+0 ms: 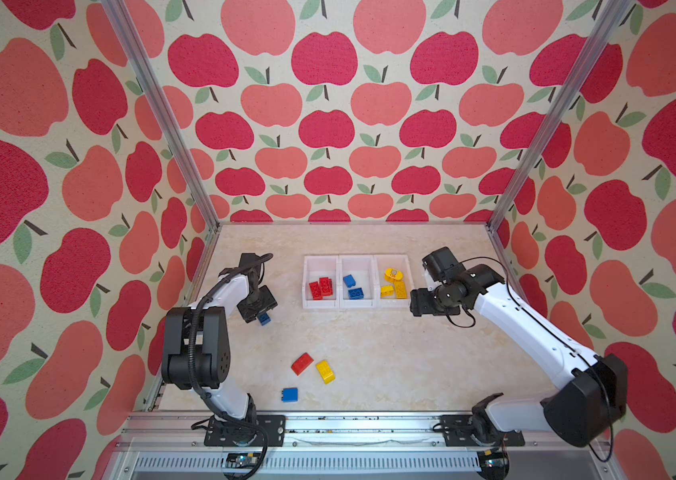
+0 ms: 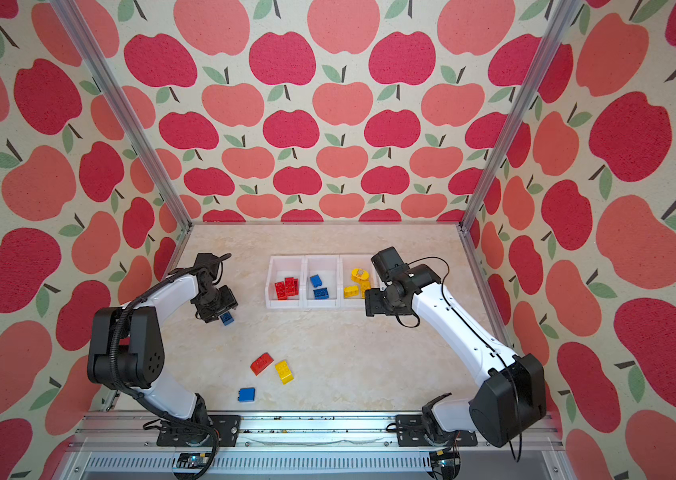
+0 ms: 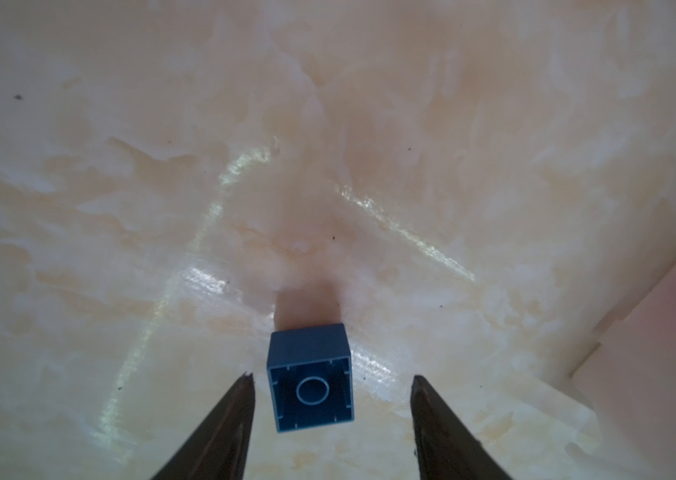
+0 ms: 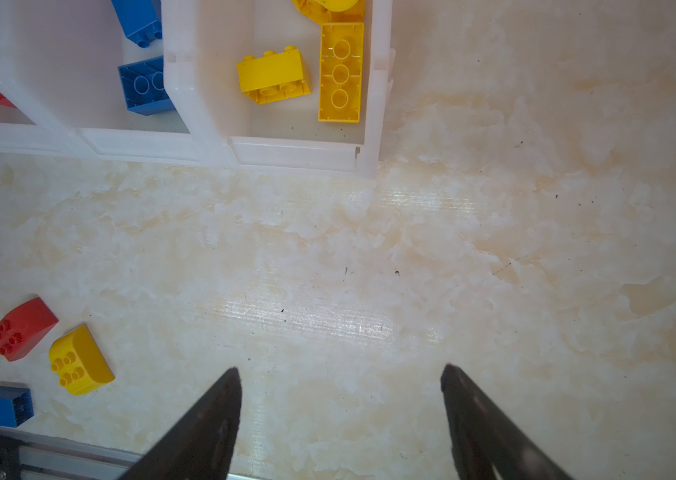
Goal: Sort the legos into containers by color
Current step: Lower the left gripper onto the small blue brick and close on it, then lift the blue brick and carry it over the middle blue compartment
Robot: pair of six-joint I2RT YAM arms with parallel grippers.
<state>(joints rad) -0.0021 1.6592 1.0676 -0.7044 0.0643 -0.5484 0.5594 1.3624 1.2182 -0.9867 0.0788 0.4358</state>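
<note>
A small blue lego (image 3: 310,376) lies on the table with its hollow underside facing the left wrist camera. My left gripper (image 3: 333,376) straddles it, open, with a gap on each side; in both top views it hovers over this brick (image 1: 264,319) (image 2: 227,318). The containers (image 1: 321,305) hold red legos (image 1: 319,287), blue legos (image 1: 352,286) and yellow legos (image 1: 394,282), one colour per bin. A red lego (image 1: 302,363), a yellow lego (image 1: 325,371) and a blue lego (image 1: 289,394) lie loose near the front. My right gripper (image 4: 340,368) is open and empty, just right of the bins' front corner (image 4: 365,166).
An aluminium rail (image 1: 328,424) runs along the table's front edge, close to the loose blue lego. Apple-patterned walls and metal frame posts (image 1: 211,232) close in the sides and back. The right arm's wrist (image 1: 444,291) sits beside the yellow bin.
</note>
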